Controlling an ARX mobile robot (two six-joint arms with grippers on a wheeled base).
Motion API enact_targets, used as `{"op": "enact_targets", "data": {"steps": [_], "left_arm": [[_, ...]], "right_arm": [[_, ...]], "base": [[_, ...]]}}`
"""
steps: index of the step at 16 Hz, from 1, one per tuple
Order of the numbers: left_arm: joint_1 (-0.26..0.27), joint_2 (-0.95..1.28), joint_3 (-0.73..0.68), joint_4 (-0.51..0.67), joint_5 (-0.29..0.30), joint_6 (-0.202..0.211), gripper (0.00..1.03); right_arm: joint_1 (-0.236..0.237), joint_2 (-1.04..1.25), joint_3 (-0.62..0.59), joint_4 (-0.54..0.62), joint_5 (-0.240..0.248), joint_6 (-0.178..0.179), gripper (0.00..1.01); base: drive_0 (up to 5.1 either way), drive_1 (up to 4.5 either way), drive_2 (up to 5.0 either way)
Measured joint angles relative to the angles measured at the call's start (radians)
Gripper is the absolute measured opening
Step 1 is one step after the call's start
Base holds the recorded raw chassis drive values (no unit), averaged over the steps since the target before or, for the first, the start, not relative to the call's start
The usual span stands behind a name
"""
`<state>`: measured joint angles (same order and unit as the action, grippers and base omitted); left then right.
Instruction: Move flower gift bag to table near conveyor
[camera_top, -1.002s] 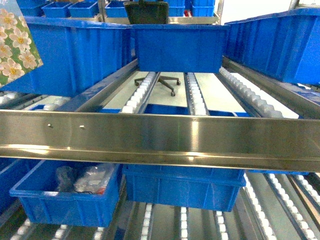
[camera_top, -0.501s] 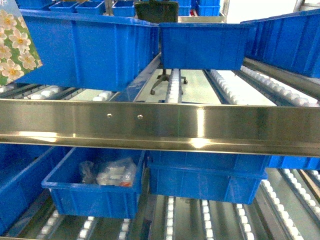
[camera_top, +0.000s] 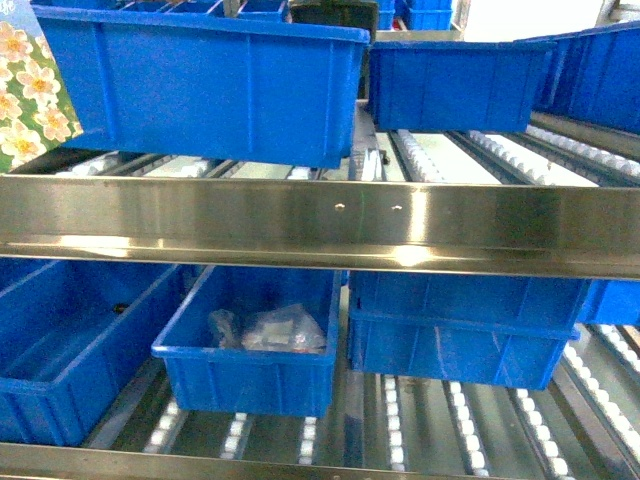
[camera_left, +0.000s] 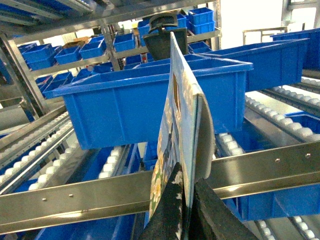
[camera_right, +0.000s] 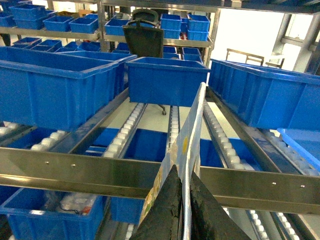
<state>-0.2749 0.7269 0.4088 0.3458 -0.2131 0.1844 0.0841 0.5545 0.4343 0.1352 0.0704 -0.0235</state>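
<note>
Flower gift bag (camera_left: 180, 145) clamped edge-on by left end effector (camera_left: 186, 192), right end effector (camera_right: 182, 187) likewise, conveyor (camera_top: 320, 225) ahead

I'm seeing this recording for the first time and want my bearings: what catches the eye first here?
Blue plastic bins fill the steel-framed roller conveyor, whose shiny front rail crosses the whole head view. At that view's far left edge pokes in the flower gift bag, white blossoms on green. In each wrist view, dark fingers pinch a thin printed panel edge-on, seemingly that bag, in front of the rack.
</note>
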Motion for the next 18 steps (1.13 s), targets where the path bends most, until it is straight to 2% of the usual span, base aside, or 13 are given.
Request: {"op": "enact_targets", "data": {"steps": [18], "left_arm": [[0.000, -0.001, 0.000, 0.000, 0.000, 0.000, 0.02]], "right_arm": [[0.000, -0.001, 0.000, 0.002, 0.000, 0.000, 0.03]], "base": [[-4.7, 0.88, 3.8]]}}
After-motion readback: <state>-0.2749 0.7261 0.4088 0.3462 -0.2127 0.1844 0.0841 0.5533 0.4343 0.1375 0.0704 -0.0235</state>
